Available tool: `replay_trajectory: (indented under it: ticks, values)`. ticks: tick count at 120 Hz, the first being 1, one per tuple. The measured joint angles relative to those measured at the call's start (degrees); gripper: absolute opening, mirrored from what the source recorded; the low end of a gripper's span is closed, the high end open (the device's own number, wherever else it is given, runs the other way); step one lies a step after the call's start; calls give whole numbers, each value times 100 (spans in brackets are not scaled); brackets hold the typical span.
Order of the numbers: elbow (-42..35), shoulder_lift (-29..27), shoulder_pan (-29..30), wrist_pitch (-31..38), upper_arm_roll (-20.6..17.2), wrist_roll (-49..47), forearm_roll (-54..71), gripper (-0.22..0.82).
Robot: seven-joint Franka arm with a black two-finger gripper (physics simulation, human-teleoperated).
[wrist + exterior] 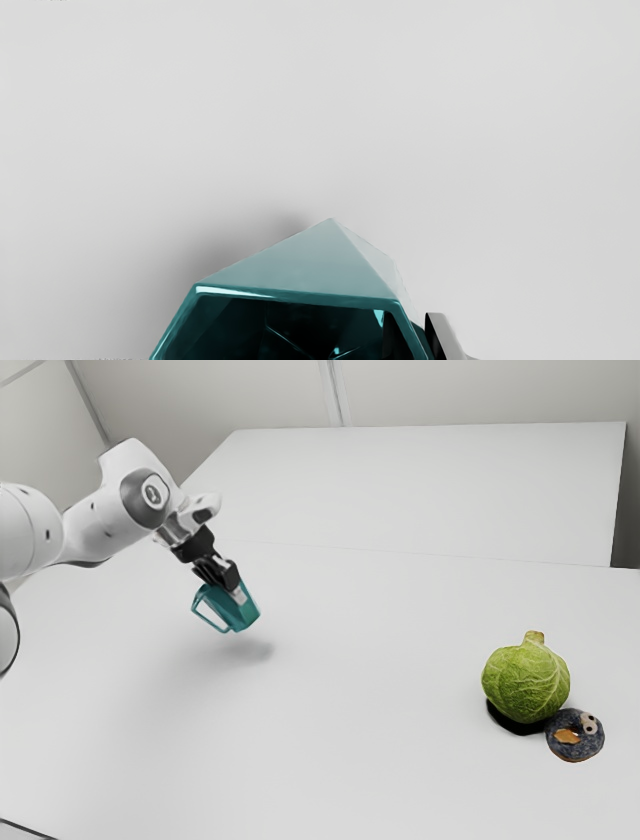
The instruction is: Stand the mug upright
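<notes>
The black gripper (232, 582) is shut on the teal mug (228, 610), toward the exterior view's left. The mug hangs tilted above the table, a shadow below it, with its handle on the side toward the exterior view's left. In the wrist view the open mouth of the faceted mug (295, 270) faces the camera. The gripper (417, 337) pinches its side wall there: one finger (445, 335) stands outside the wall, and a dark shape that looks like the other is inside. The mug's lower part is hidden in the wrist view.
A green cabbage-like vegetable (526, 680) rests on the white table (350, 760), toward the exterior view's right. Beside it lies a dark round object (576, 745) with pale and orange spots. Another white surface (430, 490) stands beyond the table.
</notes>
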Motion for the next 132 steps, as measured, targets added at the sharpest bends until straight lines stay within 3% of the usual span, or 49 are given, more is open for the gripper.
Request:
replay_trajectory:
  ticks: [44, 132]
  values:
    - [-547, -114, -700, 745, 287, -1065, 1242, -18]
    - [-1091, -325, -1367, 833, 384, -2620, 2425, -18]
